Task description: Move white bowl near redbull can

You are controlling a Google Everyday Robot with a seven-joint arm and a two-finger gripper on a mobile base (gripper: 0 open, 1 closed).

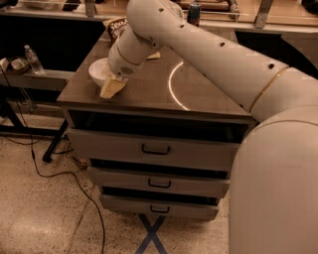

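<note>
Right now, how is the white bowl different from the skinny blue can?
The glossy white round bowl is low and wide; the slim blue-and-silver can is tall and narrow. The bowl sits left on the cabinet, at the claw; the can stands far back. Both are upright.

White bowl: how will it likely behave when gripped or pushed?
The bowl looks rigid and glossy, so probably slippery to grip. On the smooth cabinet top it would likely slide rather than tip. The gripper sits at its near rim, and the top's edge is close, so a stray push might drop it.
</note>
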